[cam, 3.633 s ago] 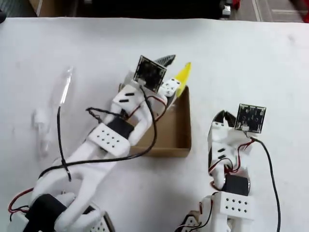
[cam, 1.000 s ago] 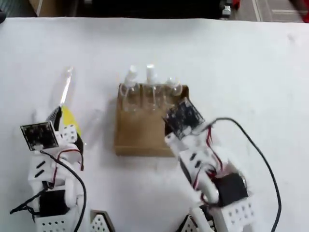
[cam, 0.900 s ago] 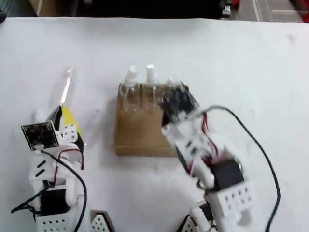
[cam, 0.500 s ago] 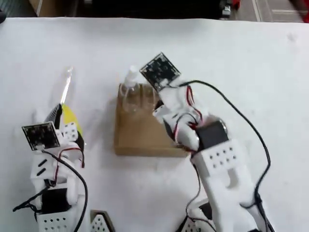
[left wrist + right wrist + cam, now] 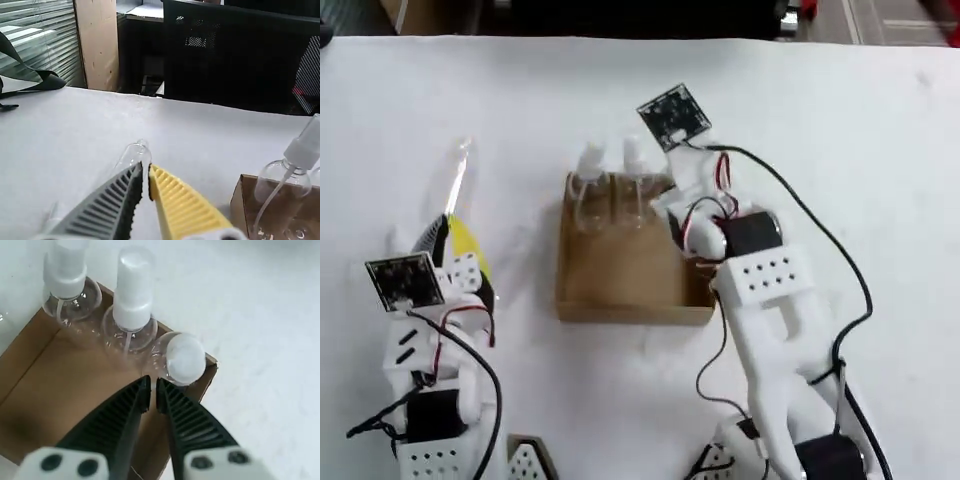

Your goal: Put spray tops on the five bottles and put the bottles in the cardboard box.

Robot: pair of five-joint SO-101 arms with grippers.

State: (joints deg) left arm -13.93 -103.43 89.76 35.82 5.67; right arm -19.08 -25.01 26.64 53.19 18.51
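Three bottles (image 5: 131, 322) in cardboard box (image 5: 620, 282), far end; loose bottle (image 5: 453, 183) left.

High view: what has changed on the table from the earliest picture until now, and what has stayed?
The left gripper, shut, drew back from over the cardboard box to the table's near left. The right gripper, shut, came forward from the near right over the box and now hangs close by the rightmost bottle. The box and the lying bottle stayed put.
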